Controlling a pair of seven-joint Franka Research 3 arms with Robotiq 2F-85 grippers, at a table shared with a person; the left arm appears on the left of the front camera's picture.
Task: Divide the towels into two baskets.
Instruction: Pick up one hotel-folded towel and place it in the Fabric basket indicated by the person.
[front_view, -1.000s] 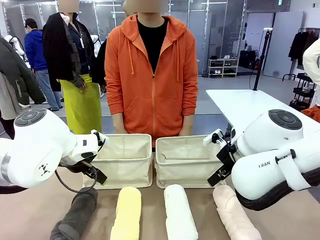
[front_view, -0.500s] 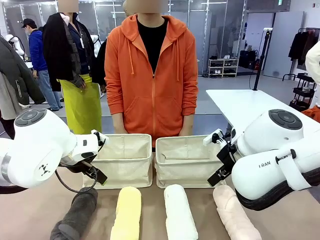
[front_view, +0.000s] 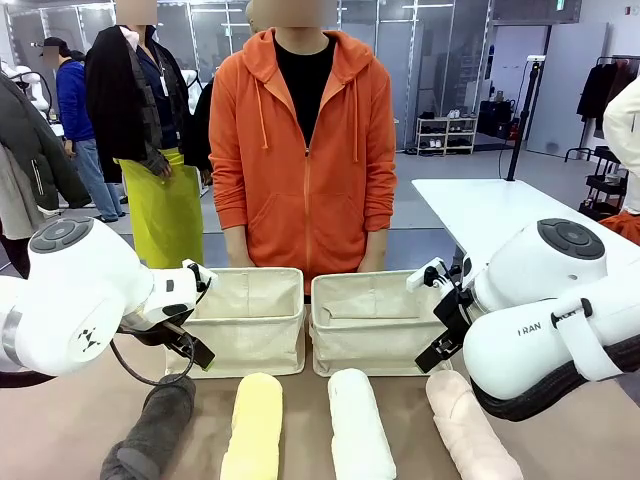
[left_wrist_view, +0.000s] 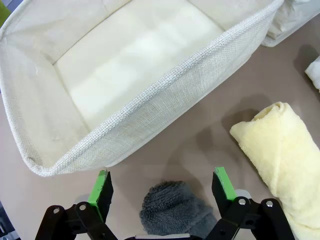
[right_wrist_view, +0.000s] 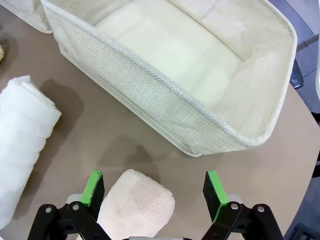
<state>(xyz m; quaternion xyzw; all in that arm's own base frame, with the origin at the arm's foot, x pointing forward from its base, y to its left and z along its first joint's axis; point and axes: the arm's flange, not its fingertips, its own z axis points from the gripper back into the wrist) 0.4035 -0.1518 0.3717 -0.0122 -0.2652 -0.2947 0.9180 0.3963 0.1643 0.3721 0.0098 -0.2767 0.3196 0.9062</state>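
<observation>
My left pincer (left_wrist_view: 162, 179) stands released, holding nothing, over the end of the dark grey towel (left_wrist_view: 172, 210). My right pincer (right_wrist_view: 153, 180) is likewise released and hangs over the end of the pale pink towel (right_wrist_view: 135, 202). The pale yellow towel (front_view: 255, 425) and white towel (front_view: 358, 425) lie between them, all 4 rolls in a row along the worktop's near edge. The left basket (front_view: 250, 335) and right basket (front_view: 372, 340) sit just beyond, side by side, nothing in them. I judge the terry light, soft and squashy, and apt to unroll if pinched by an end. So I'd take each roll across its middle, jaws straddling its full thickness
</observation>
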